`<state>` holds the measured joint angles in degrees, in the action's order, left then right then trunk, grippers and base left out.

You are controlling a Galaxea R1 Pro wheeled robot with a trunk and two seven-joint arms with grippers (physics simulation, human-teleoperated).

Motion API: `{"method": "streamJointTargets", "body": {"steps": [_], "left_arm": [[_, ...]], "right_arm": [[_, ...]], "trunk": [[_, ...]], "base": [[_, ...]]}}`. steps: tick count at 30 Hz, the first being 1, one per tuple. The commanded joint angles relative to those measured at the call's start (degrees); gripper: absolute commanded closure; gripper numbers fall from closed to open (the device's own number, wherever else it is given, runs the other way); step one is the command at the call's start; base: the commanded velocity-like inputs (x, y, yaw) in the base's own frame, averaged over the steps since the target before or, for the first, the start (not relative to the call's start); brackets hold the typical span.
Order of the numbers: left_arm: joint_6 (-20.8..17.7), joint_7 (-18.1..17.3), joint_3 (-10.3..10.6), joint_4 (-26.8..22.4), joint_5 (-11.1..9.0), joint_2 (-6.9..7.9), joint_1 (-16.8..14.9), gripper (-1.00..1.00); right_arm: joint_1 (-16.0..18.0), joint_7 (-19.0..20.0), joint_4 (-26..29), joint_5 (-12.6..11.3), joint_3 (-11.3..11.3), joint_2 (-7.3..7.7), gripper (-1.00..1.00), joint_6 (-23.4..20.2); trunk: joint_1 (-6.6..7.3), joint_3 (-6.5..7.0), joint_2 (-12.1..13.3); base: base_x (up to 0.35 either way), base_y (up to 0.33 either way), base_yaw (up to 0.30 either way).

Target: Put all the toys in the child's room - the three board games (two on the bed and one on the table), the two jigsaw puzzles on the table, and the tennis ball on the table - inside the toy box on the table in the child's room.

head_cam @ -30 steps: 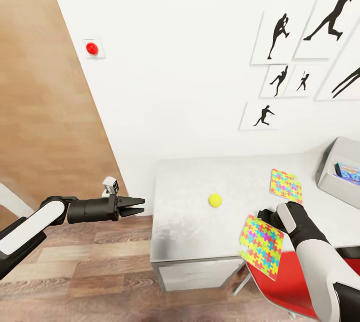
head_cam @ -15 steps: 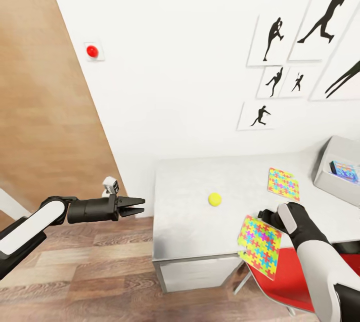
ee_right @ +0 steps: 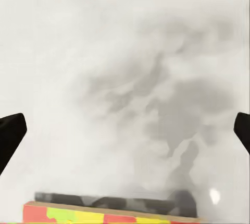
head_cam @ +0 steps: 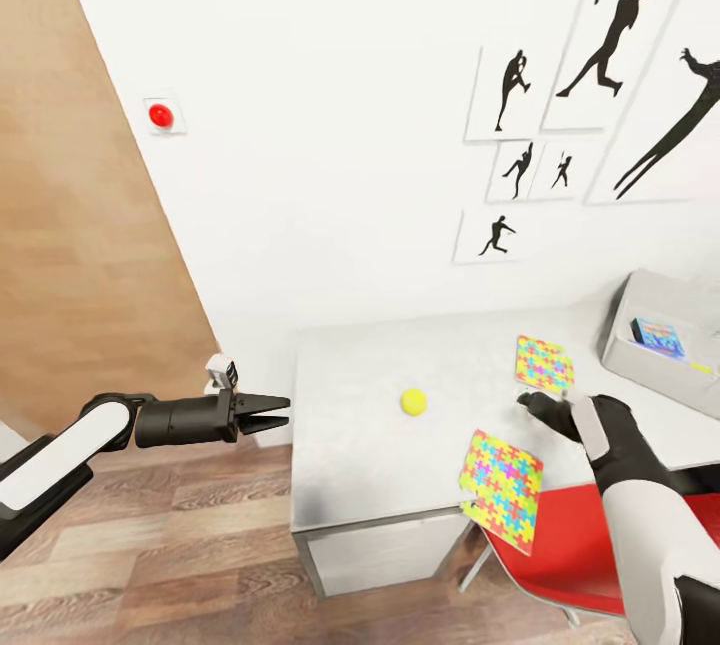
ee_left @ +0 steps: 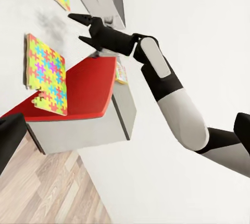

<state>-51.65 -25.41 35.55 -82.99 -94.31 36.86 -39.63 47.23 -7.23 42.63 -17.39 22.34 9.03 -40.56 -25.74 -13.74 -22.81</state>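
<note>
Head view: right end effector (head_cam: 545, 407) spread wide, empty, between two jigsaw puzzles, nearer one (head_cam: 502, 488) overhanging table (head_cam: 350, 465) edge, just below-left; left end effector (head_cam: 268, 414) open, well apart.

The room is bright all over, with soft, even light and no strong glare. The white wall (head_cam: 330, 125) looks clean and almost flat. Dark, smudgy patches lie on the table (head_cam: 350, 455) top, and they look cloudy and blurry close up in the right wrist view. Edges look sharp in the head view. Straight lines lean at the sides.
</note>
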Motion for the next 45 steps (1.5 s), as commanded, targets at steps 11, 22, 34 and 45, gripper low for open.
{"method": "streamJointTargets", "body": {"steps": [11, 22, 34, 45], "left_arm": [[0.01, -0.16, 0.21, 0.02, 0.0, -0.27, -0.1, -1.0], [0.23, -0.04, 0.22, 0.02, 0.0, -0.3, -0.1, -1.0], [0.35, -0.11, -0.1, -0.05, -0.03, -0.3, 0.49, -1.0], [0.51, 0.01, -0.11, 0.11, 0.36, -0.47, 1.72, -1.0]], "right_arm": [[-18.25, 23.3, 36.86, -9.94, 1.27, 0.14, -1.0, -9.3], [-31.48, 63.05, 45.9, -14.93, 12.62, 0.09, -1.0, -10.03], [-31.76, 68.32, 46.1, -14.71, 12.5, -0.45, -1.0, -9.83], [-31.76, 68.5, 46.0, -14.72, 12.72, -0.28, -1.0, -9.81]], "trunk": [[-0.04, 0.83, -0.11], [-0.04, 1.78, -0.11], [-0.04, 2.66, -0.11], [-0.04, 2.7, -0.11]], "base": [[0.0, -0.003, -0.125], [0.0, -0.187, -0.096], [0.0, -0.087, -0.063], [0.0, -0.157, -0.003]]}}
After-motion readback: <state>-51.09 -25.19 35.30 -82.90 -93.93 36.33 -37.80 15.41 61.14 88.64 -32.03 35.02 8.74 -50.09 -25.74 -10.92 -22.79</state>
